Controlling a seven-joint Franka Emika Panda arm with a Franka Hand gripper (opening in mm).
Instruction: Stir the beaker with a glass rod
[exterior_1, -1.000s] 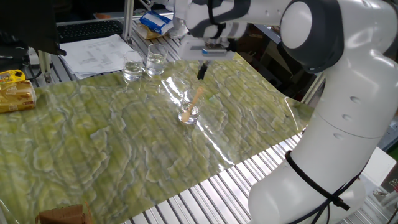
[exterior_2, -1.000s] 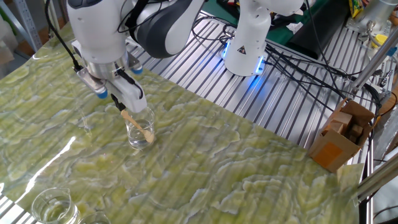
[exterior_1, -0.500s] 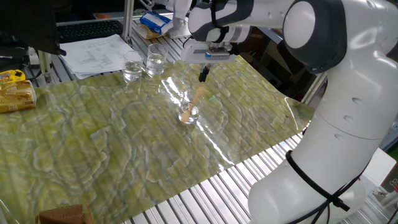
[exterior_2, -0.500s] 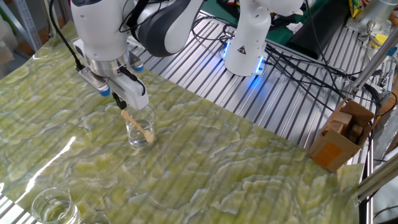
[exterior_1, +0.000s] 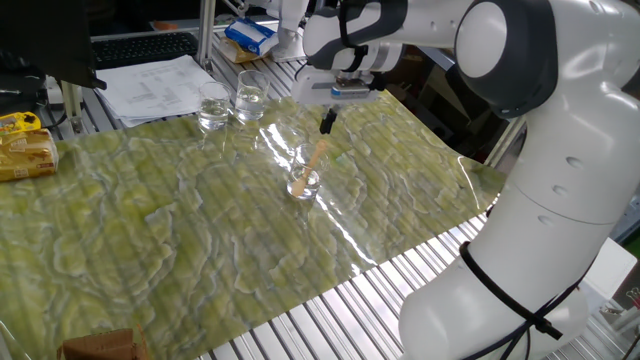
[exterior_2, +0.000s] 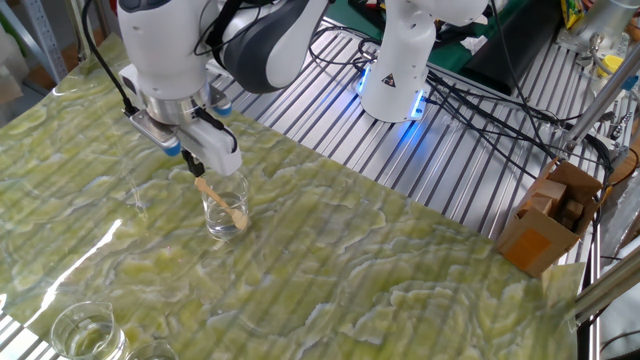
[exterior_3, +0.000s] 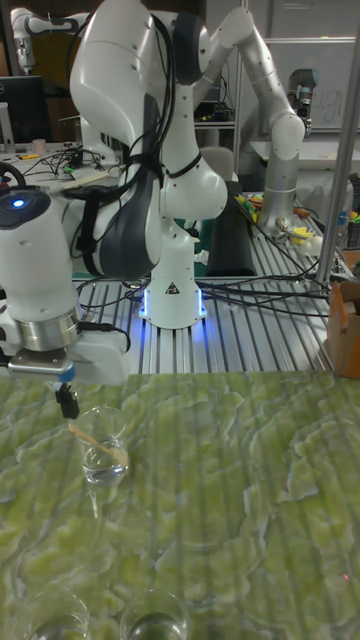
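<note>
On the green mat, beaker with glass rod inside; jaws shut, no legible writing.

Three clear glass beakers are sitting on the worktop: one near the middle, two by its far edge. One glass rod is leaning in the middle beaker.
</note>
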